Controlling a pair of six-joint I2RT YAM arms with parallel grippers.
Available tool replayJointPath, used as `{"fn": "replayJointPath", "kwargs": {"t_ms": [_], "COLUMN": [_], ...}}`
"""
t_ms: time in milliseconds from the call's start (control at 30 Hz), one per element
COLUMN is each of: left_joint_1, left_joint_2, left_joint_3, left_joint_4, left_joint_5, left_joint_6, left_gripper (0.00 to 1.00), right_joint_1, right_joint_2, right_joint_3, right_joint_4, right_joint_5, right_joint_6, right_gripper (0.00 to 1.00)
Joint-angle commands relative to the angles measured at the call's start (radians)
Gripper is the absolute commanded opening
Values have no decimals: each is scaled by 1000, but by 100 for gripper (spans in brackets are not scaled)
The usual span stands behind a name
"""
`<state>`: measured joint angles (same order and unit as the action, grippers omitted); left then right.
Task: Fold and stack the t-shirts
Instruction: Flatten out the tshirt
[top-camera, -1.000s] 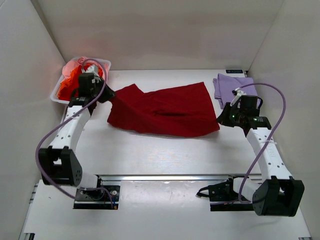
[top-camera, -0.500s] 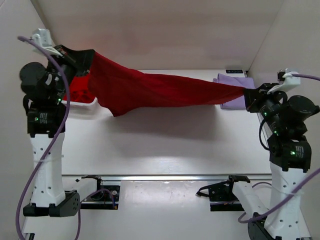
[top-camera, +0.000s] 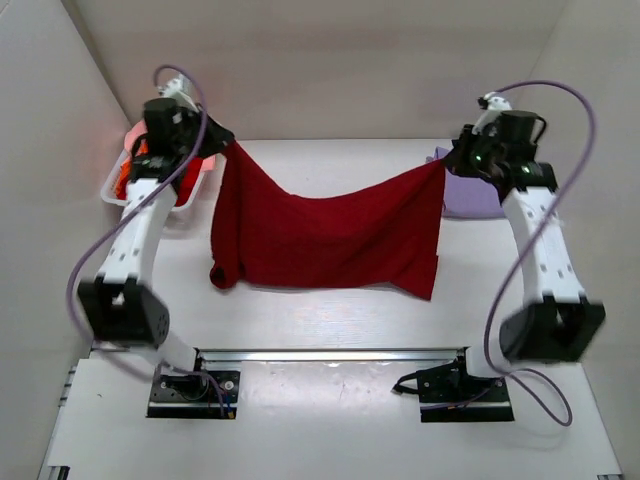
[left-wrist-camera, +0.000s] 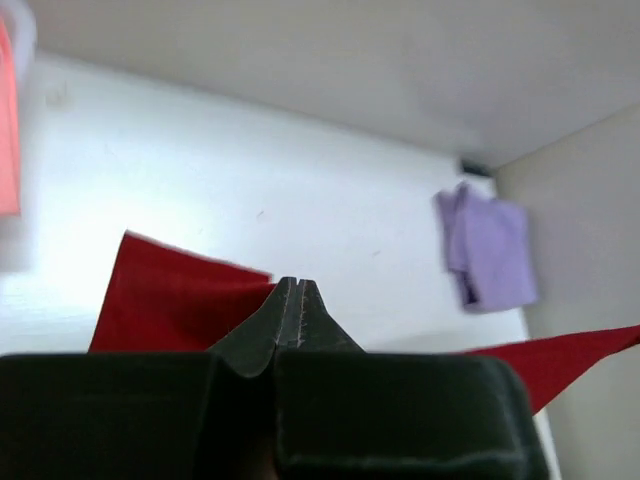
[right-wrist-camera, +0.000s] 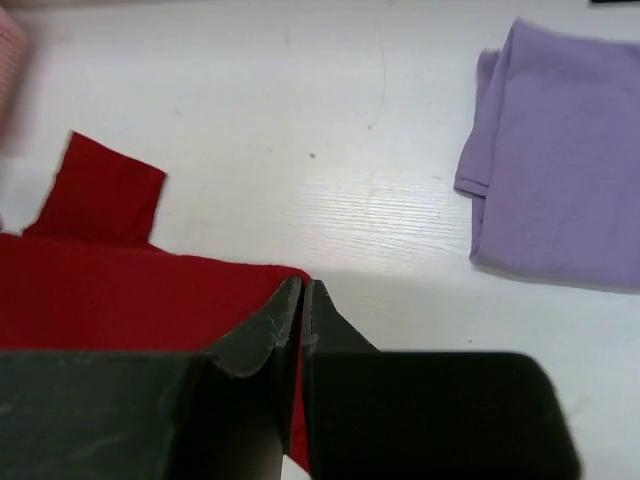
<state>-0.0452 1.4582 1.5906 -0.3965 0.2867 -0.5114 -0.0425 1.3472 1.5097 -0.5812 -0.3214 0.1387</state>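
Item: dark red t-shirt (top-camera: 320, 235), hanging spread above table (top-camera: 330, 325) between left gripper (top-camera: 226, 142) and right gripper (top-camera: 446, 160), both jaws clamping upper corners. Cloth soft, light, sagging mid-span; corners and edges likely offering best hold.

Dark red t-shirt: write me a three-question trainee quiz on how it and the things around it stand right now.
1. True or false: the dark red t-shirt lies crumpled, with nothing gripping it.
2. Where is the lavender t-shirt? A) draped over an arm B) folded on the table, far right C) crumpled at the near edge
3. Fill in: the white basket sits beside the ___ arm.

Key
1. False: the left claw and right claw are shut on its upper corners, and it hangs between them.
2. B
3. left
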Motion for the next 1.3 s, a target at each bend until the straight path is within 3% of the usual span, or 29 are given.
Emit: {"fn": "replayJointPath", "kwargs": {"t_ms": [0,33,133,200,267,300,400,567,700,800,867,1000,1133,1200,1267], "left_joint_1": [-16,-13,-4,8,37,45,108,77,79,88,64,-17,-186,-289,-333], "left_joint_2": [138,166,327,474,560,553,406,199,-26,-157,-191,-217,-181,-112,-21], "left_joint_3": [34,101,367,619,927,928,754,432,90,5,-9,-102,-361,-447,-452], "left_joint_4": [18,15,-56,-157,-232,-232,-110,-52,60,56,30,10,79,103,102], "left_joint_5": [-27,-24,-30,-31,1,23,57,52,71,68,52,89,79,31,5], "left_joint_6": [27,25,36,51,13,-13,-46,25,21,40,46,70,59,65,59], "left_gripper": [0,0,0,0,0,0,0,0,0,0,0,0,0,19,30], "right_joint_1": [16,15,-13,-17,-84,-97,-146,-175,-99,-76,-76,-83,-79,-86,-91], "right_joint_2": [166,205,415,580,517,514,504,417,191,-47,-205,-325,-416,-431,-447], "right_joint_3": [146,194,545,903,829,828,876,690,300,-36,-133,-247,-469,-537,-580], "right_joint_4": [80,69,-27,-120,35,44,47,12,56,184,205,169,152,164,167], "right_joint_5": [31,36,51,51,-45,-65,-93,-98,17,51,13,-45,-41,-54,-64], "right_joint_6": [-39,-53,-60,-65,40,41,58,-12,-109,-106,-87,-39,-25,-13,-11], "right_gripper": [0,0,0,1,0,0,0,0,0,0,0,0,0,0,0]}}
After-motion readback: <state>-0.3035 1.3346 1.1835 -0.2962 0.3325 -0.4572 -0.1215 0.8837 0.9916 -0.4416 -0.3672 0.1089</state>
